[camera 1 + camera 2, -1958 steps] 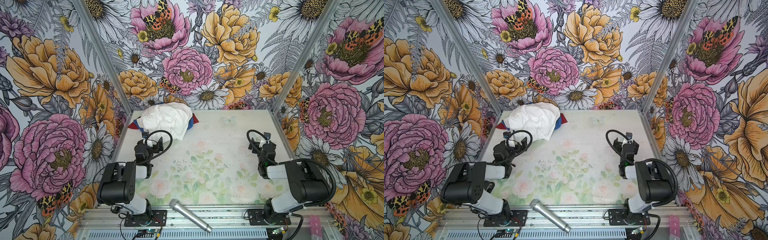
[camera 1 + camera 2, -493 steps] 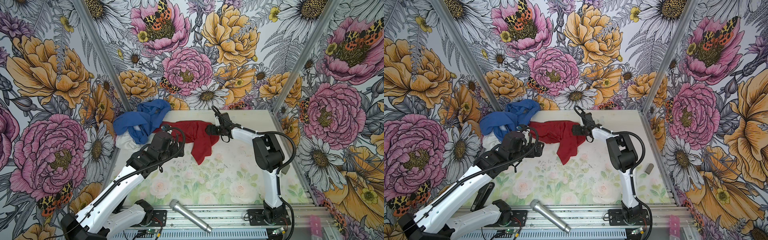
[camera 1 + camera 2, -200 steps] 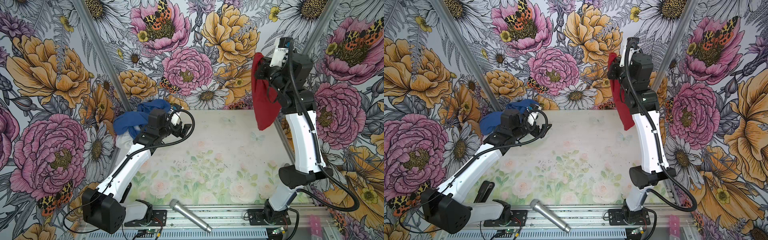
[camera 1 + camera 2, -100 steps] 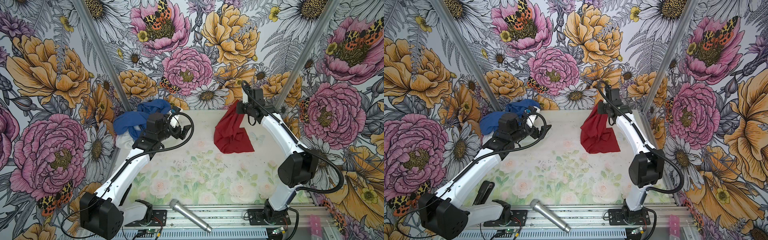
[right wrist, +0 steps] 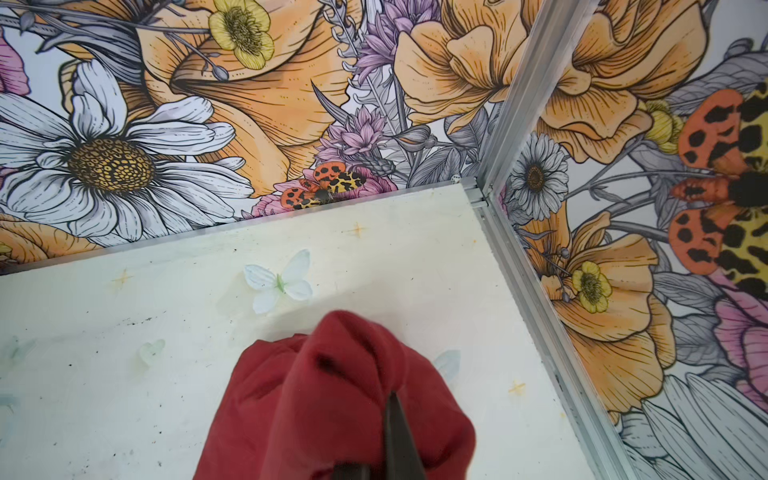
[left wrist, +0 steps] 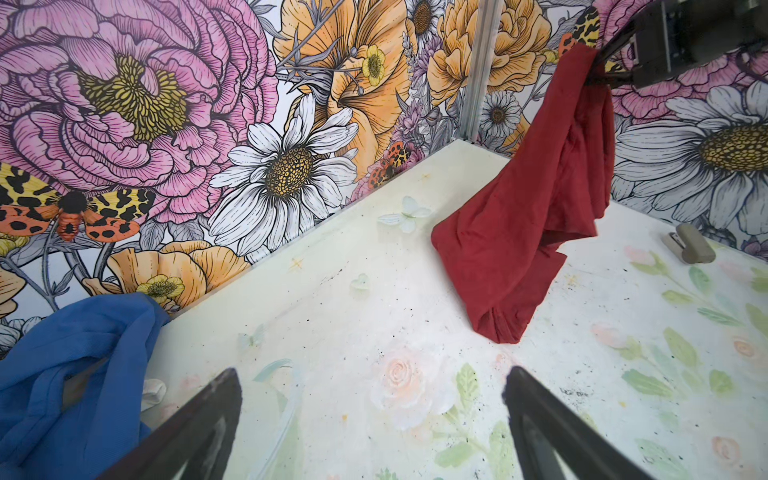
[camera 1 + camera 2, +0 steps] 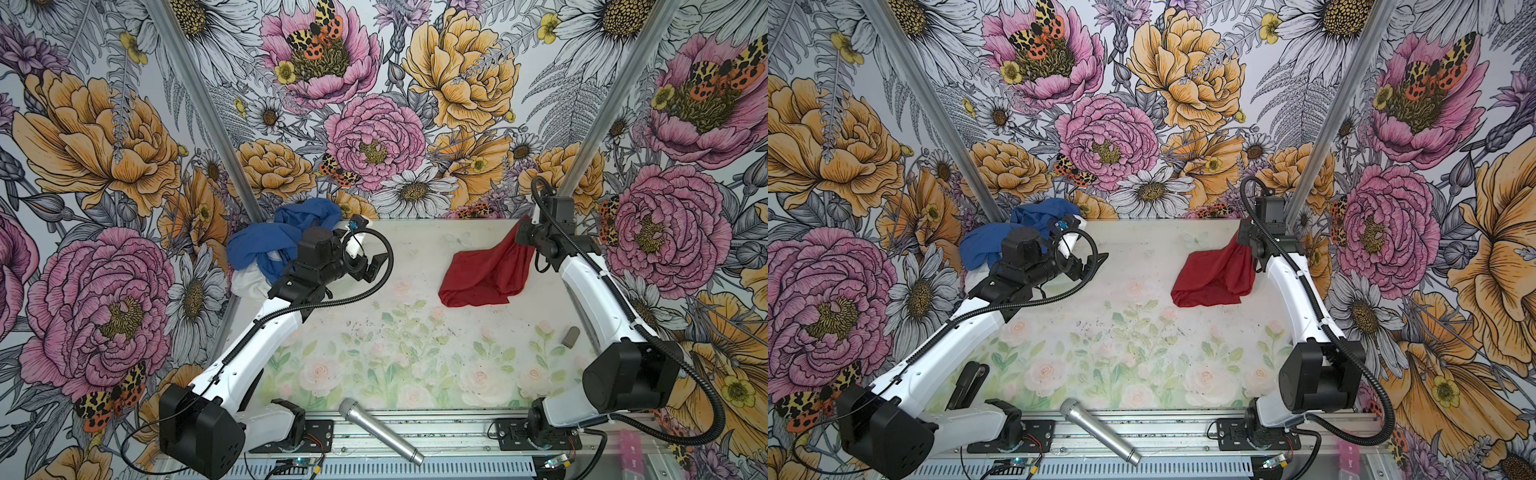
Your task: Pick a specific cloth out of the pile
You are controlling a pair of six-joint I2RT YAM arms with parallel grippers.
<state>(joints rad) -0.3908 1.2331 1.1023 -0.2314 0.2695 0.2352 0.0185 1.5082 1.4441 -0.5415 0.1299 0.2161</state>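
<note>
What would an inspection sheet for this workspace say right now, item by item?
Surface: floral-printed table, scattered with dark specks.
Job's things: red cloth lies apart from the pile, with its top corner lifted and its lower part resting on the table. The pile is blue over white, in the far left corner.
Clutter: microphone on the front rail; small grey block by the table's right edge.
Grippers: right gripper shut on the red cloth; left gripper open, holding nothing.
Cables: black hoses loop along both arms.
Surroundings: flowered walls, metal corner posts.
</note>
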